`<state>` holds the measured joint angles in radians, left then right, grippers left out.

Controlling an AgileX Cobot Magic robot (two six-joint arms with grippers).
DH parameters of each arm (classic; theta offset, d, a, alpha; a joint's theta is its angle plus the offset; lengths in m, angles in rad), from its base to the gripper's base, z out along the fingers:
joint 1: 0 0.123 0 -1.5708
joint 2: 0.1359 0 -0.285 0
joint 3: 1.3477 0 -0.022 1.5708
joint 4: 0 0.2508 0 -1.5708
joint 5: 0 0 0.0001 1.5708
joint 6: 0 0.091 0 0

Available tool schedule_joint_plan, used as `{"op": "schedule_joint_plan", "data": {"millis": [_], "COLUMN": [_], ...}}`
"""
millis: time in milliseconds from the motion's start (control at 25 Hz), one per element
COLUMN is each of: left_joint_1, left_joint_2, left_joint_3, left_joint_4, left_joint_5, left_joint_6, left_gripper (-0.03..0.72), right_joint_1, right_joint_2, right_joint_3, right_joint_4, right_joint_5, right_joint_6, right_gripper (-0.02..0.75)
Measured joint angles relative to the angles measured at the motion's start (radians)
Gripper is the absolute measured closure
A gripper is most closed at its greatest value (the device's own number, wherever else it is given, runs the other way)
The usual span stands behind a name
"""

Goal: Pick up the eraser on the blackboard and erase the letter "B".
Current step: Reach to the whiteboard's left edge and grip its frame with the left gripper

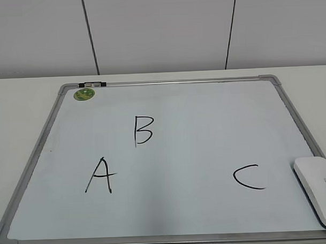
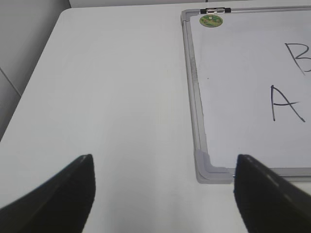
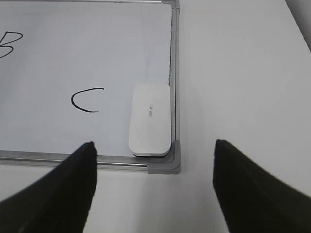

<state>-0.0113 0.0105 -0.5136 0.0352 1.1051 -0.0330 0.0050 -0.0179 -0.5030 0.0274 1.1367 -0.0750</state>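
Note:
The blackboard (image 1: 168, 106) is a white board in a silver-grey frame, lying flat on the white table. The black letter "B" (image 1: 143, 130) is near its middle, "A" (image 1: 100, 176) at the lower left, "C" (image 1: 249, 178) at the lower right. The white eraser (image 1: 318, 189) lies on the board's near right corner, beside the "C"; it also shows in the right wrist view (image 3: 150, 120). My right gripper (image 3: 154, 148) is open and empty, just in front of that corner. My left gripper (image 2: 163, 162) is open and empty, above the table by the board's near left corner (image 2: 210, 169). Neither gripper shows in the exterior view.
A round green sticker (image 1: 84, 94) and a small black-and-silver clip (image 1: 92, 84) sit at the board's far left corner. White table surface (image 2: 112, 97) lies left of the board and to its right (image 3: 238, 87). A panelled wall stands behind.

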Motion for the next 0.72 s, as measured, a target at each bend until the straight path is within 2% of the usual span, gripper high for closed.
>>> {"op": "schedule_joint_plan", "data": {"millis": [440, 720], "left_joint_1": [0.000, 0.000], "left_joint_2": [0.000, 0.000], "left_joint_3": [0.000, 0.000], "left_joint_4": [0.000, 0.000], "left_joint_5": [0.000, 0.000], "left_joint_6": [0.000, 0.000], "left_gripper": [0.033, 0.101], "right_joint_1": [0.000, 0.000], "right_joint_2": [0.000, 0.000], "right_joint_3": [0.000, 0.000], "right_joint_4": [0.000, 0.000], "right_joint_5": [0.000, 0.000], "right_joint_6": [0.000, 0.000], "right_gripper": [0.164, 0.164]}}
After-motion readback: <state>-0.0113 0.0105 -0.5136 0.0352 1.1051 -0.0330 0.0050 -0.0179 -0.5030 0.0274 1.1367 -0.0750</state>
